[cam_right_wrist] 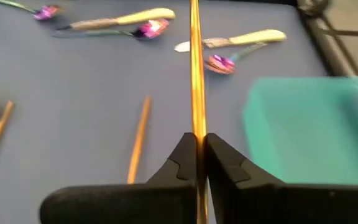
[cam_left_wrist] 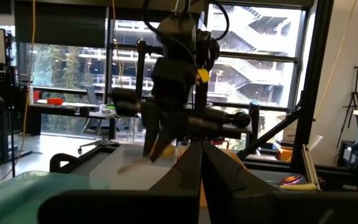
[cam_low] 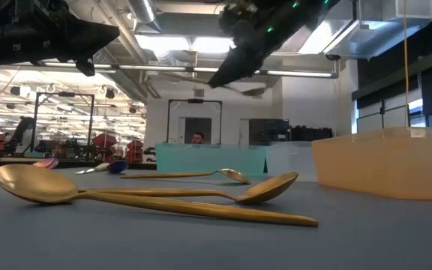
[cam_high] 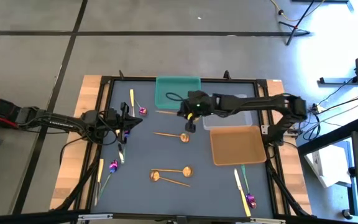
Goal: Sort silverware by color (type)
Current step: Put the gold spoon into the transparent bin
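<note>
While the right end effector pinches a gold spoon above the tabletop beside the green tray, the left end effector (fingers pressed together) hangs empty.

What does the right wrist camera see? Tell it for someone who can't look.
The right gripper is shut on a thin gold handle above the grey table. Beyond lie purple-headed spoons, pale yellow knives, another gold handle, and a green tray.
</note>
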Robot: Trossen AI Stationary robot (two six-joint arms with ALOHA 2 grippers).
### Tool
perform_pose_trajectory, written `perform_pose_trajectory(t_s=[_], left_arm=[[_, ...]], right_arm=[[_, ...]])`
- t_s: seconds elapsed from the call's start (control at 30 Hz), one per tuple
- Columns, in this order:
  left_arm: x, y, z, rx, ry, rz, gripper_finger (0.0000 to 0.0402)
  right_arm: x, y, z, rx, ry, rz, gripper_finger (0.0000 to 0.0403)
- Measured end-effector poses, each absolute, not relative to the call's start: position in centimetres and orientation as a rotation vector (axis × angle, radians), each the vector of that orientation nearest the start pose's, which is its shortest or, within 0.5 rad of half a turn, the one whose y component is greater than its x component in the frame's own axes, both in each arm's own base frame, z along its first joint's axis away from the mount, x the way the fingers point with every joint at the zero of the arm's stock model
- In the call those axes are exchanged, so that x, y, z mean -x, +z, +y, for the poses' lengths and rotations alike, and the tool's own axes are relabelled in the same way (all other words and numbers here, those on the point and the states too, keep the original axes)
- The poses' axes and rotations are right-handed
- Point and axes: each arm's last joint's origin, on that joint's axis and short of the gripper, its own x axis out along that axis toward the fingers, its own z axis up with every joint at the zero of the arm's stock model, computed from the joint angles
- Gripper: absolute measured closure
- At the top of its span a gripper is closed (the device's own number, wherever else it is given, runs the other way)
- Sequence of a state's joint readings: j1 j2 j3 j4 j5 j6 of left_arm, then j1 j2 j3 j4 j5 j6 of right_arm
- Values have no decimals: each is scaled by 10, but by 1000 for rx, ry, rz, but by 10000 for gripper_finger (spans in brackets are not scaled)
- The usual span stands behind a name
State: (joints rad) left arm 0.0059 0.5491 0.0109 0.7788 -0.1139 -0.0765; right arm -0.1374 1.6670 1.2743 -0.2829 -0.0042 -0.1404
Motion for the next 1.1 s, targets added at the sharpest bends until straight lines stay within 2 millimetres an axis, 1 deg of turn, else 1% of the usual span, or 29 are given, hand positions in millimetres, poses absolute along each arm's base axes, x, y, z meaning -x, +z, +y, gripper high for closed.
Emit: perform_pose_trajectory(t_s=[0.1,0.2,0.3,0.57,0.73,0.87,1.1], left_arm=[[-130,190,4,89,110,-241,398],[-130,190,4,89,110,-239,398],[-130,190,4,89,112,-239,398],[-130,190,4,89,114,-239,398],[-130,189,4,88,108,-235,398],[-130,189,4,88,108,-232,398],[-130,189,4,88,114,-233,398]], right_arm=[[-351,281,-50,107,-131,701,396],[-334,285,-49,114,-161,696,396],[-313,283,-46,112,-187,695,396],[-249,259,-39,66,-261,732,395],[-215,238,-35,41,-279,761,395],[-199,219,-36,59,-339,794,395],[-182,187,-54,42,-526,881,395]])
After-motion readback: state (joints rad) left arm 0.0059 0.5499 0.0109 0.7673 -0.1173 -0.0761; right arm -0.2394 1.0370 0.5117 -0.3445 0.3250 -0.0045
